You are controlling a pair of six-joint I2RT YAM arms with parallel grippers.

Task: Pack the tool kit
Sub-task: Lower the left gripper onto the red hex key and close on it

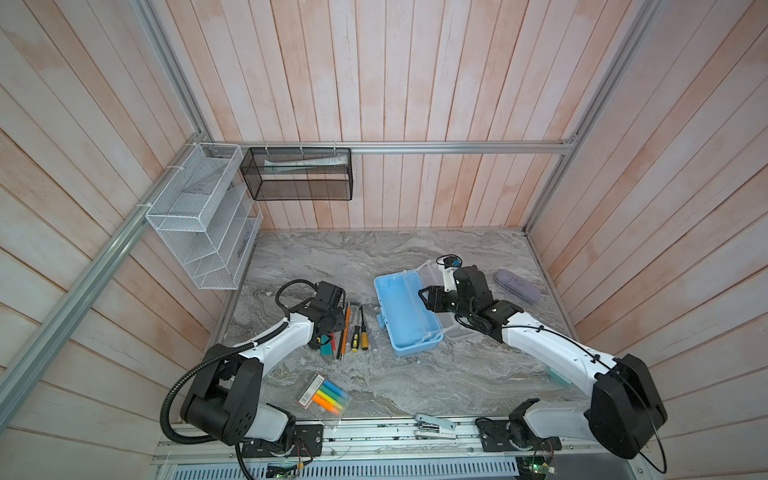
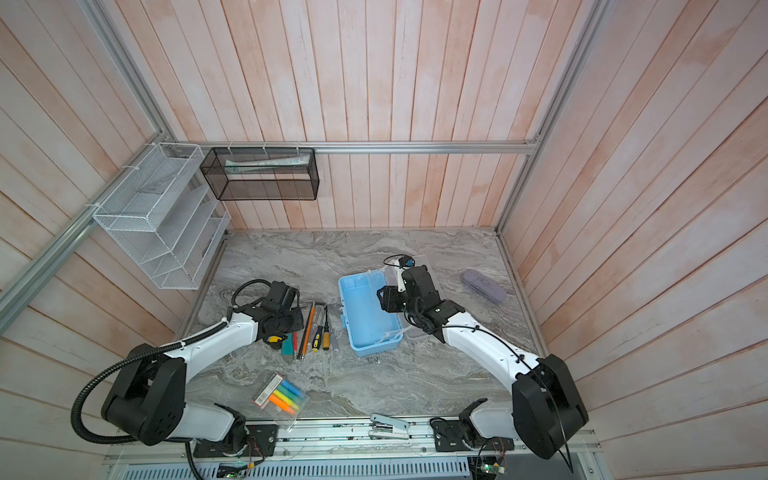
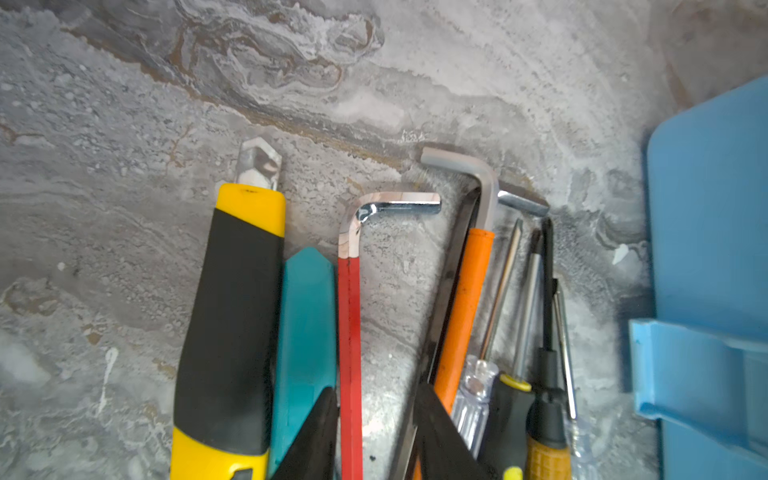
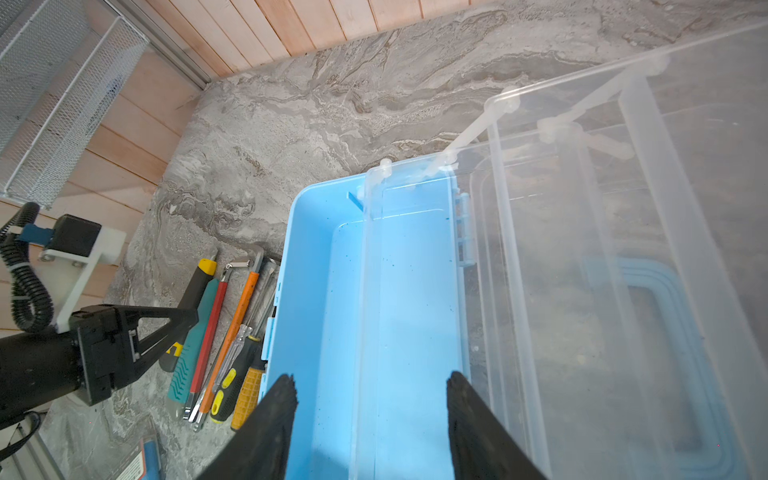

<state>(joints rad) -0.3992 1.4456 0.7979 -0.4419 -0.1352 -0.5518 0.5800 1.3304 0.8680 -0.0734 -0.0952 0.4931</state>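
Status: the tool kit point(image 1: 405, 316) sits mid-table, a bit right of ctr, clear lid point(image 4: 602, 291) thrown open to the right, blue tub bare as far as I can see, so imo packing hasn't begun. The tools lie in a tight row just left of the kit, tips pointing far, prob so each can be pinched across the shaft and carried straight over. Your left gripper point(image 3: 376, 388) is low over that row, jaws either side of the red hex key point(image 3: 349, 332). One pad point(image 3: 320, 428) is almost on it, with a gap on the other side, so not clamped. The teal tool point(image 3: 307, 324) lies right beside the key, so close slow or you'll drag it. The right gripper point(image 4: 370, 376) hovers over the tub, jaws apart, nothing held. A clear tray point(image 4: 411, 291) runs between them, maybe staged to steady it; contact unconfirmed. Highlighter pkt point(image 1: 324, 397) near-left and lilac case point(image 1: 519, 282) far-right aren't kit, so skip them.
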